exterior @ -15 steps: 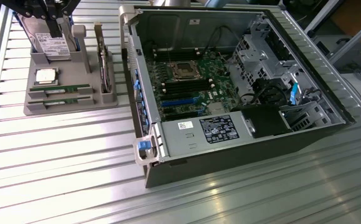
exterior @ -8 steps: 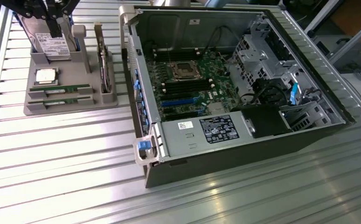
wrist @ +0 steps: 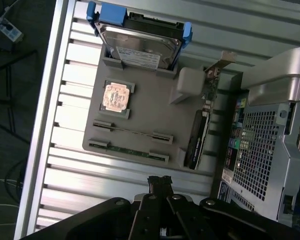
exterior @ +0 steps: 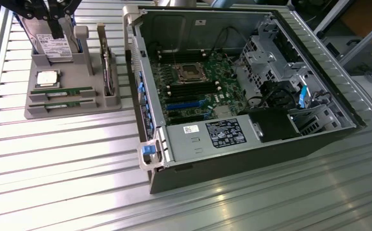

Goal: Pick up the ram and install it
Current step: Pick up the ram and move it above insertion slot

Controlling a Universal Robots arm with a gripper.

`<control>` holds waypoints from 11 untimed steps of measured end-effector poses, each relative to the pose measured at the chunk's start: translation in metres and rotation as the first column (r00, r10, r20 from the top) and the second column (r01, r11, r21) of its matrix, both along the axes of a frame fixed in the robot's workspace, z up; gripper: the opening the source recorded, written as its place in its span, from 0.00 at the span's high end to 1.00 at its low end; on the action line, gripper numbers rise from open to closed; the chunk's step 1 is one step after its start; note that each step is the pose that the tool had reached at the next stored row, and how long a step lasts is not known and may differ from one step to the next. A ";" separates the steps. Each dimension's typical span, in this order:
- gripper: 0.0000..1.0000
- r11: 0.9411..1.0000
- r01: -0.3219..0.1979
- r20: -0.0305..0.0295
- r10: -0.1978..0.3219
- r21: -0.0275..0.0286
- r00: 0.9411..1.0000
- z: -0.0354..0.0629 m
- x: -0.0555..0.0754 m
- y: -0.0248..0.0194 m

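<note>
Near the tray (wrist: 155, 112), your hand (wrist: 159, 181) hung shut, holding nothing; at the approach step, gripping the ram (wrist: 130, 151) demanded opening first.

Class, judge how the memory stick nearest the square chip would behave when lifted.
The memory stick is a thin flat board, so probably stiff and light. Standing on edge in the grey holder, it may tip if nudged.
</note>
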State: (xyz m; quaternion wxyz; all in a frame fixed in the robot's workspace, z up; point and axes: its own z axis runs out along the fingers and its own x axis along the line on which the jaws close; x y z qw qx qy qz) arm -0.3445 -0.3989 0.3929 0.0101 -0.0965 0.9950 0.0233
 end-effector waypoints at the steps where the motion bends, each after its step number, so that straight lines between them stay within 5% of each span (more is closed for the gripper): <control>1: 0.89 1.000 -0.006 0.000 0.006 0.000 1.000 0.0000 0.000 0.0000; 11: 0.89 0.998 -0.058 0.000 0.058 0.000 0.998 0.0000 0.000 0.0000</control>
